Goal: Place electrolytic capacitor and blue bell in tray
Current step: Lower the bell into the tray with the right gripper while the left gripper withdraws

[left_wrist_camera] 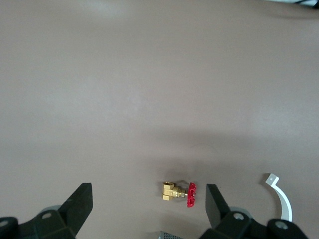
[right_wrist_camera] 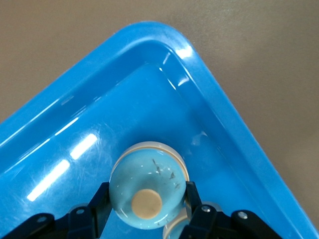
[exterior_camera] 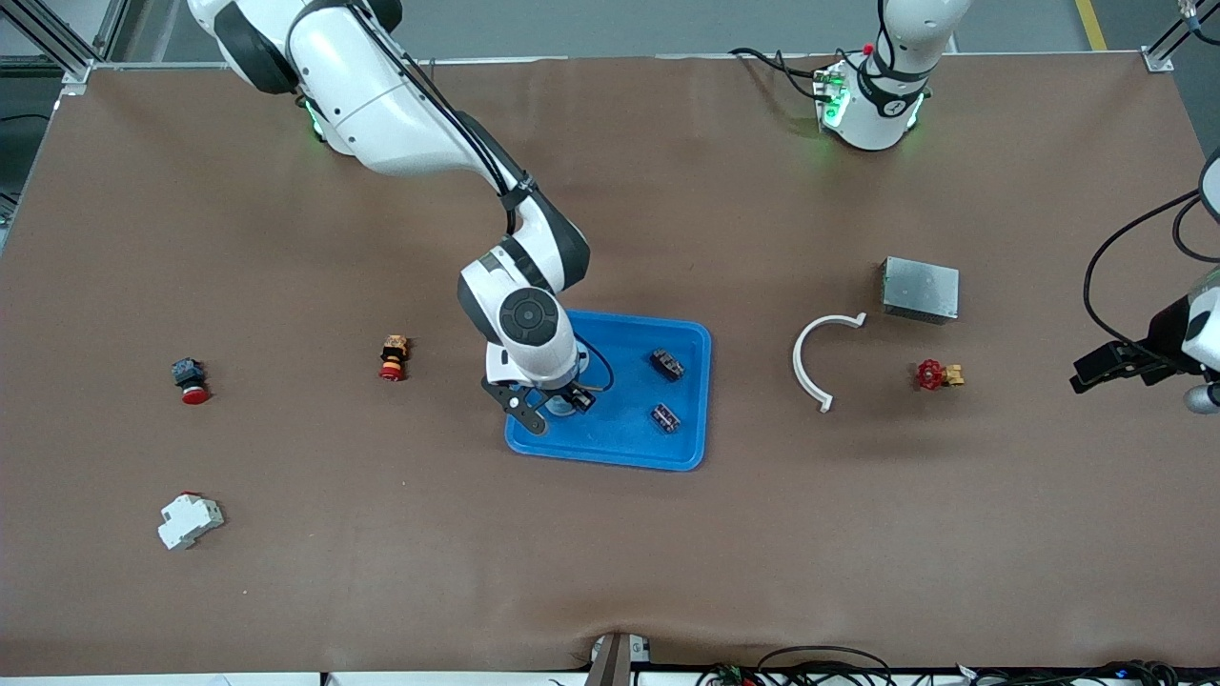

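While the right tool (right_wrist_camera: 144, 209) grips the blue bell (right_wrist_camera: 148, 185), the tray (exterior_camera: 691, 395) holds both.

Brown table (exterior_camera: 667, 572) with blue tray (exterior_camera: 691, 400), grey box (exterior_camera: 920, 289), scattered parts.

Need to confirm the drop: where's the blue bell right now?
The blue bell sits between the right claw's fingers inside the tray, at the corner nearest the right arm's end.
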You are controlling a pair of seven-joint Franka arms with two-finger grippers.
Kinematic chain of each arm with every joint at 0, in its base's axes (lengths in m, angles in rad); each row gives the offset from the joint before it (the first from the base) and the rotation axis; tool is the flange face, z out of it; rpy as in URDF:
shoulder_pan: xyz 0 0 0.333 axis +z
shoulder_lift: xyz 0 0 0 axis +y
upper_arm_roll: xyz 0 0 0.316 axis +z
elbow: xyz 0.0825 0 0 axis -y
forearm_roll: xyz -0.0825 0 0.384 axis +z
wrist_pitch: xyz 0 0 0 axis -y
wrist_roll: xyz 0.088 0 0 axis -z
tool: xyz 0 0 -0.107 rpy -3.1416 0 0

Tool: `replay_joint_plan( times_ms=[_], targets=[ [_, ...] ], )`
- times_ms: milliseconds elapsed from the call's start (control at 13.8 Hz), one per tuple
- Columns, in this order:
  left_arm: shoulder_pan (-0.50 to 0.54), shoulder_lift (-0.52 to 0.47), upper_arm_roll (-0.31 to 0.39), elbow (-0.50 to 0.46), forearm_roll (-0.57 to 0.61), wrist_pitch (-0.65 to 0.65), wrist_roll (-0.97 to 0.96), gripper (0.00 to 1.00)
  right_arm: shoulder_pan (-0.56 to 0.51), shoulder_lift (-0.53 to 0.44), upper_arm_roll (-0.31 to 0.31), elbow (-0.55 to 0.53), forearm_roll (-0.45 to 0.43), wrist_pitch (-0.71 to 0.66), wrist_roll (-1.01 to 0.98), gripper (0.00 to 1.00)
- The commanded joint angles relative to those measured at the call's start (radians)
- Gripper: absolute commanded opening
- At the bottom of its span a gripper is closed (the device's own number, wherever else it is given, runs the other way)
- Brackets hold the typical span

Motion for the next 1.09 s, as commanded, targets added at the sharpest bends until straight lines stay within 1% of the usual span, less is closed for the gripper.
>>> replay_joint_plan(
  times_ms=[0,145,435,652,797,1015],
  targets=[
    [0.01,-0.09,-0.01,-0.026,-0.032,-0.001,0.018,1.0,0.018,0.061,-0.018,0.09,-0.021,-0.007,0.042,0.0],
    [0.0,-0.058,-0.01,0.038,-0.035,-0.03,0.018,1.0,0.018,0.072,-0.018,0.098,-0.027,-0.007,0.042,0.0],
    [0.002,-0.039,-0.008,0.057,-0.041,-0.053,0.018,1.0,0.018,0.078,-0.026,0.099,-0.027,-0.005,0.042,0.0],
    [0.002,-0.047,-0.01,0.063,-0.043,-0.079,0.016,1.0,0.018,0.093,-0.027,0.108,-0.029,0.002,0.042,0.0],
    [0.003,-0.053,-0.008,0.064,-0.041,-0.11,0.021,1.0,0.018,0.093,-0.029,0.11,-0.032,0.009,0.042,0.0],
    [0.003,-0.071,-0.01,0.093,-0.044,-0.194,0.022,1.0,0.018,0.098,-0.027,0.113,-0.034,0.009,0.042,0.0]
  ],
)
